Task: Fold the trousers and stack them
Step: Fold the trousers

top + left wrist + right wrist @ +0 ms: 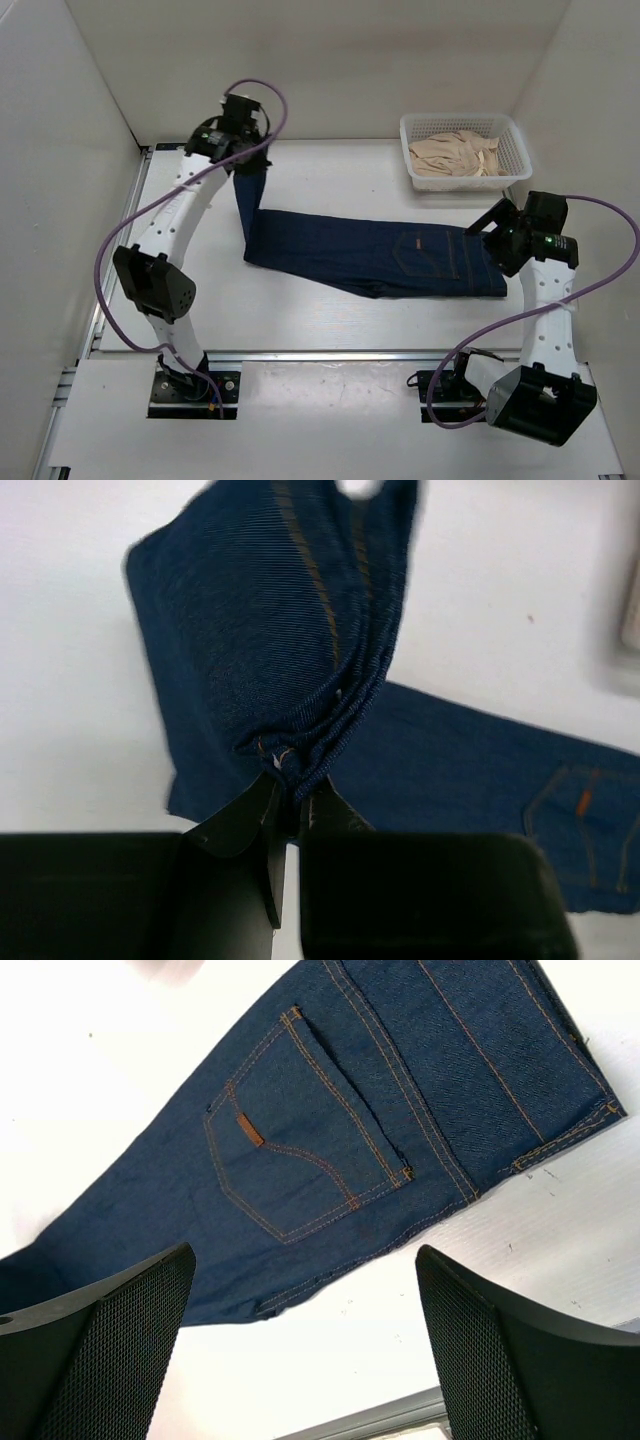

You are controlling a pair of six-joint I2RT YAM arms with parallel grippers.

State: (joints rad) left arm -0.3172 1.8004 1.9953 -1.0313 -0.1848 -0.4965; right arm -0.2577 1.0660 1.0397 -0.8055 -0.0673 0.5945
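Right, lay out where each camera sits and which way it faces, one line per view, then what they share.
Top external: above and behind the arms, looking down on the table, trousers and basket; left arm and right arm show.
Left wrist: looks along the left fingers, shut on a raised trouser leg end.
Right wrist: looks down between the open right fingers at the back pocket.
Shared: both wrist views show that pocket.
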